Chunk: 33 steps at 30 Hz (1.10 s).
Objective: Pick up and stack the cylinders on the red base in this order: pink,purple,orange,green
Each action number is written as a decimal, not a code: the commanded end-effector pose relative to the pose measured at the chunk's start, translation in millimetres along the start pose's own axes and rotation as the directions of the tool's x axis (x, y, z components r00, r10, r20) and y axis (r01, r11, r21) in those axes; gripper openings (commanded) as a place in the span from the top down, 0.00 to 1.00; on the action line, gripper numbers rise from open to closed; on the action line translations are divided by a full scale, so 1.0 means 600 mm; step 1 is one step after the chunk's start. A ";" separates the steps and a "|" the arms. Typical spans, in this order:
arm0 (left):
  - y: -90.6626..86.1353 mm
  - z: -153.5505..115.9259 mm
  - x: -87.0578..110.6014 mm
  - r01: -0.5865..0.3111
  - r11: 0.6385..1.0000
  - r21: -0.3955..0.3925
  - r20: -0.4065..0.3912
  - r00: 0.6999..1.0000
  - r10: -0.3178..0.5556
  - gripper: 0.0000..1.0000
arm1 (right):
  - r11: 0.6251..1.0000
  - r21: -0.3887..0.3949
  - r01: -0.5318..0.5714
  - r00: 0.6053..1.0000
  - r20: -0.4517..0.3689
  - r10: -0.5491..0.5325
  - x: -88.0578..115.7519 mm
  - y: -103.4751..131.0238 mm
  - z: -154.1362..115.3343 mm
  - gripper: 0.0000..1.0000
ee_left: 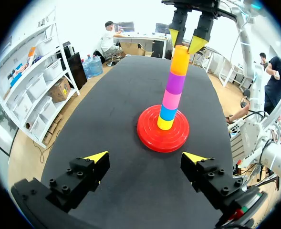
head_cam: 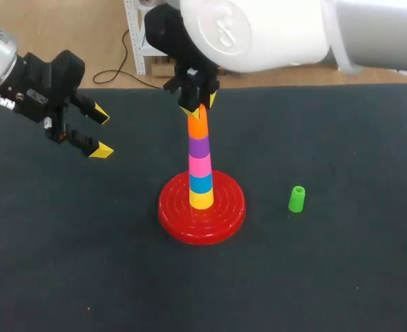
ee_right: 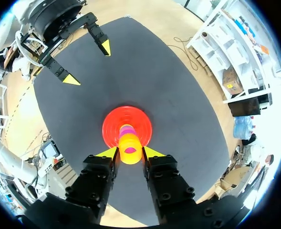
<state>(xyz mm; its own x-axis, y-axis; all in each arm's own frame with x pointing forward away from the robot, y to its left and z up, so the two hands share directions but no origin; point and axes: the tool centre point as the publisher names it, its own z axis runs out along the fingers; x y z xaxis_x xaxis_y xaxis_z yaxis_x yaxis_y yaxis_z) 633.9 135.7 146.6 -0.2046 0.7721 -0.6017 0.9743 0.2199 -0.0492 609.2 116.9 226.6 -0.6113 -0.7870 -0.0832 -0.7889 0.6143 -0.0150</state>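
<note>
Red base (head_cam: 172, 214): sits flat on the dark bench (head_cam: 65, 277), near the middle. Carries a single upright stack on its centre, listed bottom to top:
- yellow cylinder (head_cam: 202, 200), seated on the base;
- blue cylinder (head_cam: 201, 183);
- pink cylinder (head_cam: 200, 166);
- purple cylinder (head_cam: 199, 147);
- orange cylinder (head_cam: 198, 128), topmost.

Right jaws: positioned directly over the stack, pointing down. Pinch the orange cylinder near its upper rim, one yellow tip (head_cam: 189, 111) against each side. Right wrist view: tips (ee_right: 109, 152) pressed to the orange cylinder (ee_right: 130, 148) from two sides, ringed surface of the base (ee_right: 112, 125) visible below.

Left jaws: spread wide, holding nothing. Hang above the bench well to the left of the base, yellow tips (head_cam: 101, 149) angled toward the stack. Left wrist view: stack and base (ee_left: 150, 138) ahead of the spread tips (ee_left: 97, 156), well apart from them.

Green cylinder (head_cam: 296, 199): stands on the bench to the right of the base, apart from its rim, clear of both jaws.
</note>
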 end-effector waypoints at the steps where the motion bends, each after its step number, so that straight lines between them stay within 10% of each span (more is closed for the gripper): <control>1: 0.001 0.000 0.000 0.001 1.000 0.001 -0.003 1.000 -0.001 0.00 | 1.000 -0.015 -0.001 1.000 -0.011 0.001 -0.005 -0.007 0.012 1.00; 6: 0.001 0.000 0.000 0.001 1.000 0.001 -0.003 1.000 -0.001 0.00 | 1.000 -0.025 0.001 1.000 -0.005 -0.001 -0.001 -0.005 0.017 1.00; 8: 0.001 0.000 0.000 0.001 1.000 0.001 -0.003 1.000 -0.001 0.00 | 1.000 -0.027 0.008 0.999 0.049 -0.007 0.003 -0.006 0.002 0.56; 9: 0.001 0.000 0.000 0.001 1.000 0.001 -0.003 1.000 -0.001 0.00 | 0.999 -0.037 0.009 0.997 0.073 -0.007 0.005 -0.007 -0.008 0.00; 18: 0.001 0.000 0.000 0.001 1.000 0.001 -0.003 1.000 -0.001 0.00 | 0.991 -0.045 -0.125 0.978 0.164 0.131 0.055 -0.080 -0.044 0.00; 33: 0.001 0.000 0.000 0.001 1.000 0.001 -0.003 1.000 -0.001 0.00 | 0.942 -0.011 -0.335 0.941 0.036 0.335 0.199 -0.163 0.166 0.00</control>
<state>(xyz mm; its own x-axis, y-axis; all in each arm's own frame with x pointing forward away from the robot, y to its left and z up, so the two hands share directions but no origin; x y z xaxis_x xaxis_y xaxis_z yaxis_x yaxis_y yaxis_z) 633.9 135.8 146.6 -0.2047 0.7721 -0.6017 0.9743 0.2200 -0.0492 624.4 -26.8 147.1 -0.8354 -0.5497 -0.0043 -0.5496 0.8350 0.0282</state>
